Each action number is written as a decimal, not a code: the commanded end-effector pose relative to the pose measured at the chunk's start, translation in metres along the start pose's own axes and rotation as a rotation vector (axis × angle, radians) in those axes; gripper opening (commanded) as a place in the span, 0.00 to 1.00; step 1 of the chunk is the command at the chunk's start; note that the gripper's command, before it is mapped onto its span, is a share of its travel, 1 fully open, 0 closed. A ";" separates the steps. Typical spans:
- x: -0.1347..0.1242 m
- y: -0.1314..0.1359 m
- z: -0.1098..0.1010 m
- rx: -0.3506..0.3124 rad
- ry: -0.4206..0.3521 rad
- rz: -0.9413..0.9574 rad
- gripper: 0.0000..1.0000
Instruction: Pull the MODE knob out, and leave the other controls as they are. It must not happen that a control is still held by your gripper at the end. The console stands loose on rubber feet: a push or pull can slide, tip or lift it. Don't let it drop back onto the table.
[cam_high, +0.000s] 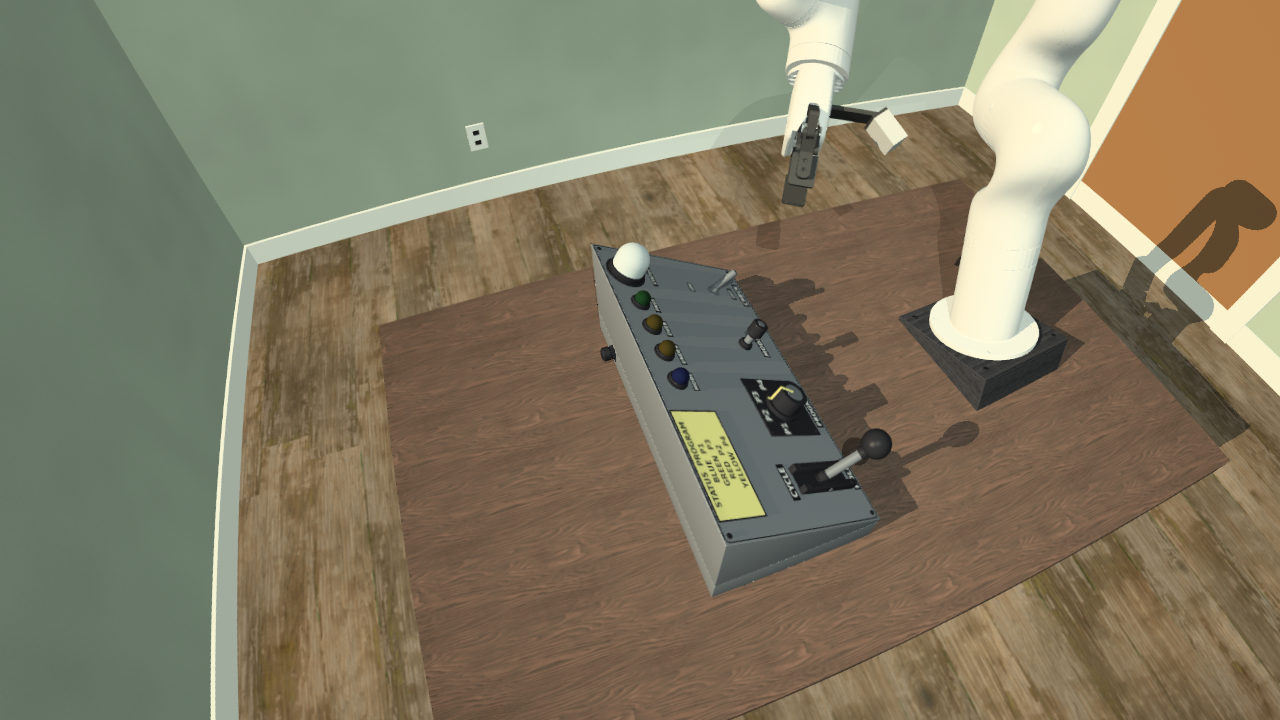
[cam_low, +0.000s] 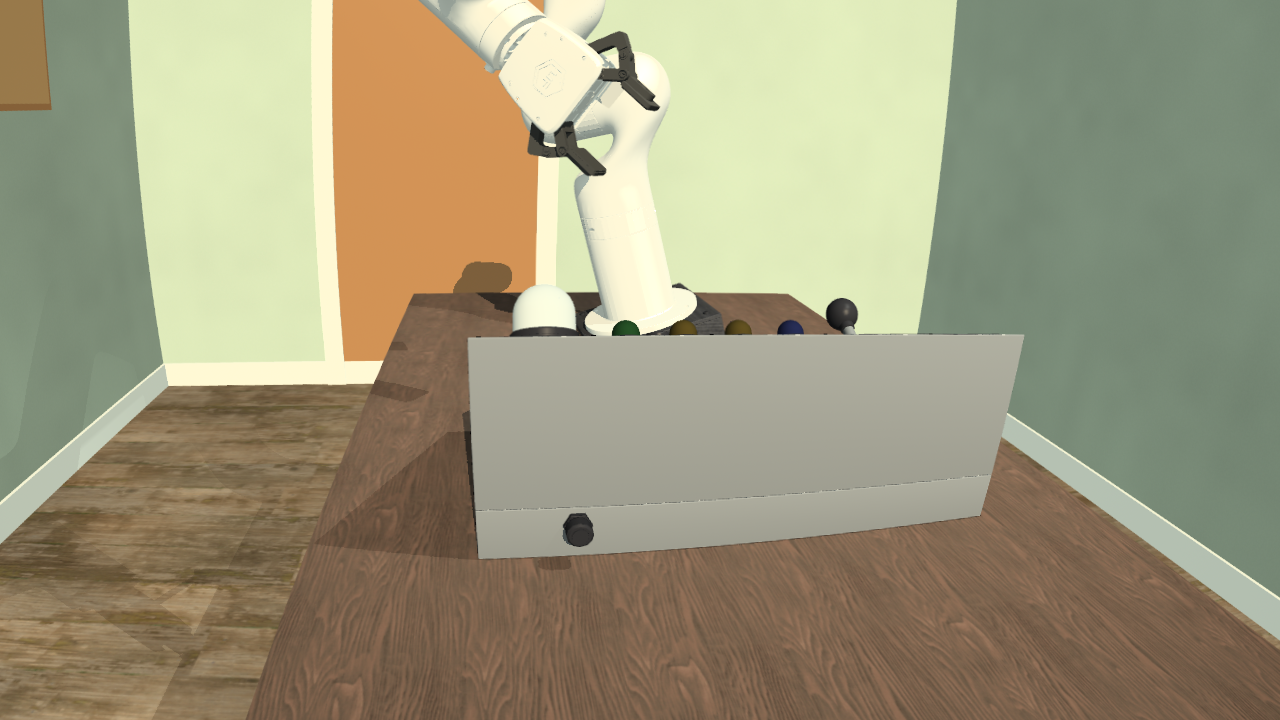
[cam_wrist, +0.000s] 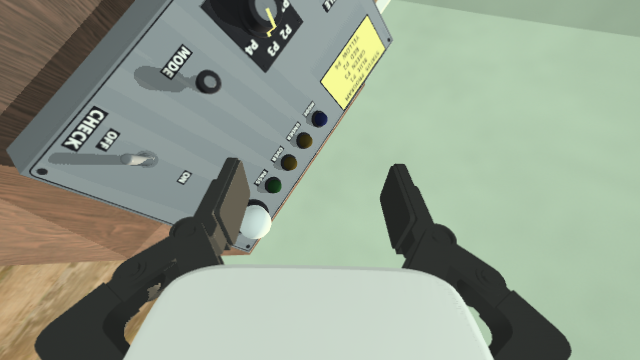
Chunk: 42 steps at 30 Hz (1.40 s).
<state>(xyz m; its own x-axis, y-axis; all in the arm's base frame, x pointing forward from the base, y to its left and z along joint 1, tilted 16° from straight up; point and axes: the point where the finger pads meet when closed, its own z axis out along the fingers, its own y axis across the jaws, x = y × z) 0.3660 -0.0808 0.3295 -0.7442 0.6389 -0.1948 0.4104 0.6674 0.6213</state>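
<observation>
Wrist view: fingers spread wide, empty; MODE knob (cam_wrist: 208, 82) apparently well beyond them, untouched

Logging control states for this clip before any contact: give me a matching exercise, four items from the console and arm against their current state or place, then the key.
Column 1
1. gripper
2. MODE knob
3. CHECK toggle
4. PROGRAM selector

Column 2
A. between the CHECK toggle and the PROGRAM selector, nothing touching it
B. open, high above the table near the console's STATUS-lamp end
C. on a black plate marked P1 to P4
D. near the console's corner, between ON and OFF labels

Pairs: 1-B, 2-A, 3-D, 4-C
</observation>
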 end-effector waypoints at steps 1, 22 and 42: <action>-0.008 0.007 0.009 0.017 0.069 -0.271 1.00; -0.041 0.029 0.055 -0.001 0.378 -1.410 1.00; -0.078 0.057 0.123 -0.231 0.711 -2.492 1.00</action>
<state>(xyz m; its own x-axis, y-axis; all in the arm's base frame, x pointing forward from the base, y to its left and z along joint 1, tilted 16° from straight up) 0.5032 -0.0478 0.2891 0.2717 -0.9384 -0.2134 -0.9607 -0.2512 -0.1183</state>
